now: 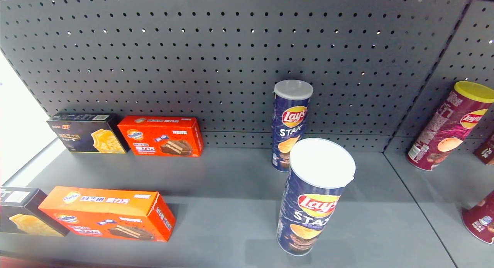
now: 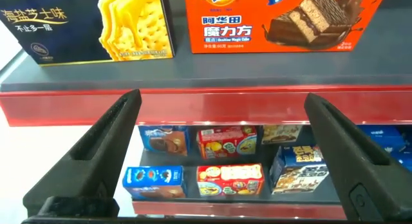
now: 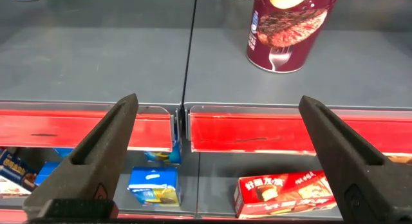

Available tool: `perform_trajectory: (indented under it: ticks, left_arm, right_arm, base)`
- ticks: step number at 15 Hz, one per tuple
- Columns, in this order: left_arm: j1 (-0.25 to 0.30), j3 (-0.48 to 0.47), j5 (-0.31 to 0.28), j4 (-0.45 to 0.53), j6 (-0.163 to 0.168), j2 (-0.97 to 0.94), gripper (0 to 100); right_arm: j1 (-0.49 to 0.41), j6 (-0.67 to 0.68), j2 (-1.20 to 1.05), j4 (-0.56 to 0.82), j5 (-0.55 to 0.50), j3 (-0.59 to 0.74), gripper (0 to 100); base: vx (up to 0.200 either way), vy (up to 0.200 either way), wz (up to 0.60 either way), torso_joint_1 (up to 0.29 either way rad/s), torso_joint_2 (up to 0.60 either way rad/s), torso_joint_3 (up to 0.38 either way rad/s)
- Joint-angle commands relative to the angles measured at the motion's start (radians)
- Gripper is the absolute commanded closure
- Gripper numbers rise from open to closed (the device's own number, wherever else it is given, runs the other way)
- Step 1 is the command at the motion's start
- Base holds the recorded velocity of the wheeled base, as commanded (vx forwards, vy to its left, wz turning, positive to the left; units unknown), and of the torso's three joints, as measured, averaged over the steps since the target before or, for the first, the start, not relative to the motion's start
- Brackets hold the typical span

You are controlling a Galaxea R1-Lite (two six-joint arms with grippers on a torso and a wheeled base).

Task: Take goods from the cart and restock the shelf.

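1. A grey metal shelf (image 1: 216, 191) runs in front of a dark perforated back panel (image 1: 193, 48).
2. Two navy-blue cylindrical chip cans stand upright near the middle of the shelf. The front navy can (image 1: 314, 198) has a white lid and stands close to the shelf's front edge. The rear navy can (image 1: 290, 125) has a clear grey lid and stands just behind it, against the back panel.
3. On the robot's left, a flat orange cardboard box (image 1: 162, 136) stands at the back, touching a black cracker box (image 1: 87, 133) on its outer side.
4. A second orange box (image 1: 108, 214) lies at the front edge, with a second black box (image 1: 23, 212) pressed against it at the far left.
5. On the neighbouring shelf section to the right stands a maroon can with a yellow lid (image 1: 449, 125), with a second maroon can (image 1: 478, 221) nearer the front.
6. The left gripper (image 2: 222, 163) hangs level with the shelf's red edge strip (image 2: 206, 108), below the black and orange boxes. Its jaws are spread wide and hold nothing. Between them, small blue and red snack boxes (image 2: 222, 179) sit on a lower shelf.
7. The right gripper (image 3: 215, 163) faces the same kind of red strip where two shelf sections meet. Its jaws are also wide apart and empty, and a maroon can stands on the shelf above and beyond them.
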Motion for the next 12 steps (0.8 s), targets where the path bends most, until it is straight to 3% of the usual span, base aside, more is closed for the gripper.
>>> perform_trajectory:
  ticks: [1, 4, 12]
  left_arm:
    - [0.001, 0.000, 0.004, 0.000, -0.001, 0.001, 0]
    - [-0.001, 0.000, 0.000, 0.000, -0.018, 0.001, 0]
    - [0.001, 0.000, 0.001, 0.000, -0.018, 0.001, 0]
  right_arm:
    - [0.000, 0.000, 0.003, 0.000, 0.001, 0.000, 0]
    - [0.000, 0.000, 0.003, 0.000, 0.001, 0.000, 0]
    - [0.000, 0.000, 0.003, 0.000, 0.003, 0.000, 0]
  base:
    - [0.000, 0.000, 0.00, 0.000, 0.00, 0.000]
    - [-0.133, 0.000, 0.00, 0.003, 0.00, 0.005]
    - [0.000, 0.000, -0.07, 0.000, 0.00, 0.000]
